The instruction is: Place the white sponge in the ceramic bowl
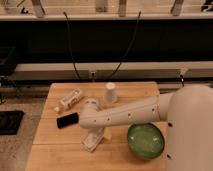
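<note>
The white sponge [90, 103] is a small off-white block with a greyish top. It lies on the wooden table [55, 150], partly hidden behind my gripper. The ceramic bowl [145, 141], glossy green and shallow, sits at the table's front right. My white arm reaches from the right across the table, and my gripper [93, 140] points down right at the sponge, left of the bowl. It is open, and I see nothing between its fingers. No stretch of arm lies between the gripper and the sponge.
A white labelled bottle [70, 99] lies at the back left. A white upright cup [110, 92] stands at the back middle. A flat black object [66, 120] lies left of my wrist. Beyond the table runs a dark wall with cables.
</note>
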`<state>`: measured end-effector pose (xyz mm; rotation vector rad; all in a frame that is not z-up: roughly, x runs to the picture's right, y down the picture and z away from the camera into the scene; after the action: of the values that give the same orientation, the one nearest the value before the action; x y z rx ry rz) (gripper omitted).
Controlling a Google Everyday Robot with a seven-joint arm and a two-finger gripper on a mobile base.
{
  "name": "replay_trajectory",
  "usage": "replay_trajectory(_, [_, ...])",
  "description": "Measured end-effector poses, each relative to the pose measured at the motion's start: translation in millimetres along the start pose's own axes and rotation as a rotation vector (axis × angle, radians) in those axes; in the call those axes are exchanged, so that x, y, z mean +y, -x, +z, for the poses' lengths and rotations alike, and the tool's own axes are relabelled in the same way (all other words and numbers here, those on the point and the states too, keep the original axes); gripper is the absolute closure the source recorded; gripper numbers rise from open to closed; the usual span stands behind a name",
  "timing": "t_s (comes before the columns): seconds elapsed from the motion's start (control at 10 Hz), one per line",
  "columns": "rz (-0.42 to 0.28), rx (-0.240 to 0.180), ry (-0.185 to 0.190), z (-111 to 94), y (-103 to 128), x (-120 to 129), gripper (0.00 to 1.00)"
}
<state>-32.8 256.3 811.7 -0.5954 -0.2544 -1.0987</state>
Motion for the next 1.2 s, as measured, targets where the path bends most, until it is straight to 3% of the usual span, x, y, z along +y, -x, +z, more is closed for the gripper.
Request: replay_trajectory(1.2, [-0.054, -0.014, -0.015, 10.0, -1.2, 0.5, 0.2])
